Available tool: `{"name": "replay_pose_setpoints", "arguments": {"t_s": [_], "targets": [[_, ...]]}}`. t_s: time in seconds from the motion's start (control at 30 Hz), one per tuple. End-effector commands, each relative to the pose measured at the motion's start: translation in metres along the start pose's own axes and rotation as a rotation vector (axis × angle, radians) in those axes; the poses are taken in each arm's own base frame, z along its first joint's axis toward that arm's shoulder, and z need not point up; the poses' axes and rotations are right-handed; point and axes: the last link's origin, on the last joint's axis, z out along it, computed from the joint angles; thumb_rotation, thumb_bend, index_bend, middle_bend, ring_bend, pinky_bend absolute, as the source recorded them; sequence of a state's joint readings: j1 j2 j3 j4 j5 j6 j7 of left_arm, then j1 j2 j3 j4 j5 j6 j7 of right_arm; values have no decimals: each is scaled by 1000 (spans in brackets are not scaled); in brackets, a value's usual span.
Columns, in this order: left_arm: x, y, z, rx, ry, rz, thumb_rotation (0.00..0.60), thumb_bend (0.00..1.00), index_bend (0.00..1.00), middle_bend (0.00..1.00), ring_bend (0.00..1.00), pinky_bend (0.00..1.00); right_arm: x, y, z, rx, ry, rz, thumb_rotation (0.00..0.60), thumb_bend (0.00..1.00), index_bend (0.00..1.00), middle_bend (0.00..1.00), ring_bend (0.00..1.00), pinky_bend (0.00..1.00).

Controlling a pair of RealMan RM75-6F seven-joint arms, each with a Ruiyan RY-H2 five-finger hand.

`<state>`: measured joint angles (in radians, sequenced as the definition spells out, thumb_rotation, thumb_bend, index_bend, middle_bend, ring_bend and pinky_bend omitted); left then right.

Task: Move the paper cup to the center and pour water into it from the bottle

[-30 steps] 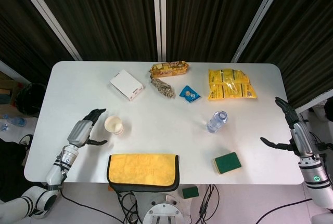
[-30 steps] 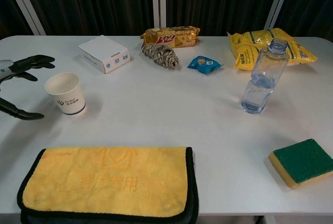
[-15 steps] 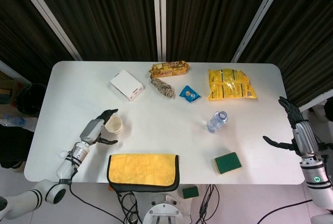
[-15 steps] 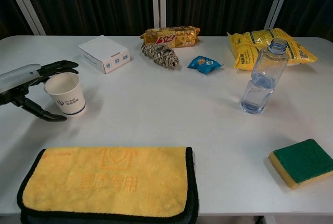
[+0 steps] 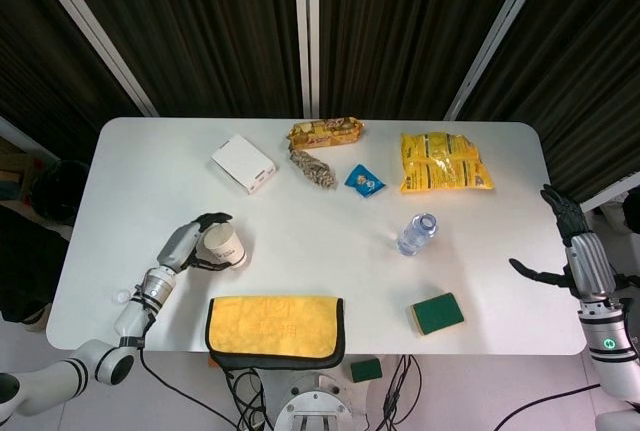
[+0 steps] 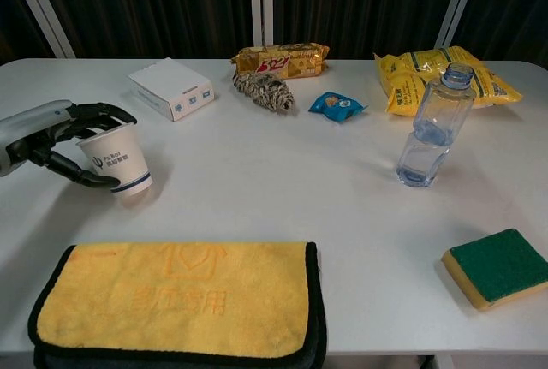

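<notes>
Looking down from the head view: left hand [image 5: 192, 243] at lower left of the frame, fingers wrapped around the paper cup [image 5: 222, 245], thumb under its side; cup tilted a little, well left of the frame's middle. Just below, a yellow cloth [image 5: 275, 326] lying at the near edge of the white table [image 5: 320, 271]. Right of centre, the clear bottle [image 5: 416, 234], upright and capped, apart from everything else. Lower right of it, a green sponge [image 5: 437, 313]. Along the upper part: a white box [image 5: 243, 163], a biscuit pack [image 5: 326, 131], a striped bundle [image 5: 312, 169] just below it, a small blue packet [image 5: 364, 181], a yellow snack bag [image 5: 443, 162]. At the far right edge, off the table, the right hand [image 5: 569, 251], fingers spread wide, holding nothing

Turning to the chest view: left hand [image 6: 60, 139] entering from the left edge, dark fingers curled over the rim and around the wall of the paper cup [image 6: 120, 162]; cup leaning, its base touching or just above the table [image 6: 282, 181], hard to say which. Yellow cloth [image 6: 180, 300] filling the lower left. Bottle [image 6: 432, 129] standing right of the middle, some water in its lower part. Green sponge [image 6: 498, 266] at lower right. Across the top: white box [image 6: 171, 88], biscuit pack [image 6: 281, 59], striped bundle [image 6: 264, 91], blue packet [image 6: 336, 105], yellow bag [image 6: 411, 74] behind the bottle. Right hand outside this view
</notes>
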<state>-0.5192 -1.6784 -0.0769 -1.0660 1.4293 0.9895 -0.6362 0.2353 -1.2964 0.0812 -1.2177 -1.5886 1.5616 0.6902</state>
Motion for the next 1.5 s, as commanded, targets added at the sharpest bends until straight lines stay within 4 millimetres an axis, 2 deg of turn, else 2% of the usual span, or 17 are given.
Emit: {"name": "replay_pose_setpoints", "arguments": {"t_s": [0.03, 0.2, 0.4, 0.6, 0.8, 1.03, 1.27, 1.5], "targets": [[0, 1, 0, -2, 10, 3, 600, 133, 306, 395, 190, 223, 0, 0, 0, -1, 0, -2, 600, 84, 0, 0, 0, 0], [2, 2, 0, -8, 25, 8, 600, 151, 358, 468, 204, 231, -1, 0, 1, 0, -2, -4, 600, 85, 0, 0, 0, 0], [3, 6, 0, -26, 36, 18, 600, 152, 387, 480, 206, 231, -2, 1, 2, -4, -7, -7, 600, 85, 0, 0, 0, 0], [0, 18, 2, -101, 68, 115, 600, 150, 381, 480, 206, 231, -3, 1, 2, -4, -8, -9, 600, 85, 0, 0, 0, 0], [-12, 43, 15, -181, 64, 176, 600, 150, 381, 480, 206, 231, -2, 0, 2, -3, -6, -11, 600, 85, 0, 0, 0, 0], [-32, 75, 33, -289, 105, 325, 600, 150, 375, 480, 208, 231, 0, 0, 1, -4, -5, -17, 600, 85, 0, 0, 0, 0], [-55, 89, 44, -333, 123, 429, 600, 150, 398, 500, 225, 231, 0, 3, 1, -12, -7, -28, 600, 85, 0, 0, 0, 0], [-67, 99, 55, -349, 136, 414, 600, 150, 399, 509, 233, 231, -1, 5, -1, -21, -6, -43, 600, 86, 0, 0, 0, 0]]}}
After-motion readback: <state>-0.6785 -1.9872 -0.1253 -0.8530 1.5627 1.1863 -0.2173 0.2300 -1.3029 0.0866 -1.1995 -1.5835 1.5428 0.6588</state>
